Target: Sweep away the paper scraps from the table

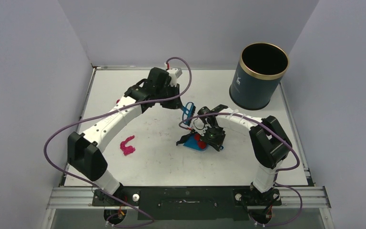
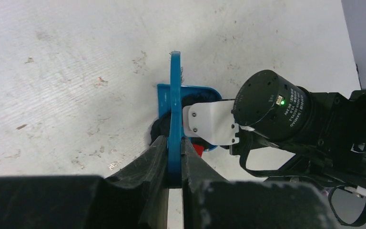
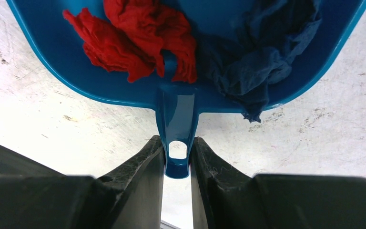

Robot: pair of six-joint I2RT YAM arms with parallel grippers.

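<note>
My left gripper is shut on the handle of the small blue hand brush, held on edge over the blue dustpan. My right gripper is shut on the dustpan's handle. In the pan lie a red paper scrap and a dark blue scrap. In the top view the brush stands just behind the dustpan at the table's middle. A magenta-pink scrap lies on the table, left of the pan. A small pink bit shows by the left arm.
A dark cylindrical bin with a gold rim stands at the back right corner, open at the top. The left arm arches over the table's left half. Grey walls close in the back and both sides.
</note>
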